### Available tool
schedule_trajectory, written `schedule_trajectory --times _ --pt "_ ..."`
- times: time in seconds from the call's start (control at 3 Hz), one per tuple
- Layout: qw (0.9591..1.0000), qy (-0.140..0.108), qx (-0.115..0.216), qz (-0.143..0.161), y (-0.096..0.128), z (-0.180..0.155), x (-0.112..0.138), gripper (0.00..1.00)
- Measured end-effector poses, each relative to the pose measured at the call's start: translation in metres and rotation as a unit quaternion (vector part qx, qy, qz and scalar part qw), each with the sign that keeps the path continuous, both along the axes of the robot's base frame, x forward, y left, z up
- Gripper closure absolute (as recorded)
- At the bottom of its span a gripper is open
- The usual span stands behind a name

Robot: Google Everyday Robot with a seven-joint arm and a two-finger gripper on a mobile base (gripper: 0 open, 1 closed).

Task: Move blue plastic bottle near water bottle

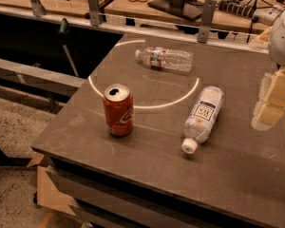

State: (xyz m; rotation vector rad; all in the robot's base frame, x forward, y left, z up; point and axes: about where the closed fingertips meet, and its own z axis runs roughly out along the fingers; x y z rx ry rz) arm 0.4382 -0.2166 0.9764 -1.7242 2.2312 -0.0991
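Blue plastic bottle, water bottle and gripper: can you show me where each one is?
blue plastic bottle [204, 111], camera view, on its white label.
water bottle [174, 60], camera view, on its clear ribbed middle.
gripper [267, 112], camera view, at the right edge, on its pale lower end.

Your gripper [270, 103] hung at the far right side of the view, partly cut off by the edge. It pointed down and a little to the left, with its pale yellow end lowest. Your arm [282, 39], round and white, sat just above it and ran out of the view.
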Motion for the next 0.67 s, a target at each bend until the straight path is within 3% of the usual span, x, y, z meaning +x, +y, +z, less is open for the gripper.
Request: schedule_trajectory --times 0.33,0.67 --pt "1.0 0.0 0.0 0.0 0.0 0.0 0.0 0.0" --pt "0.9992 0.006 -0.017 0.037 -0.0034 -0.0066 0.0058 0.0"
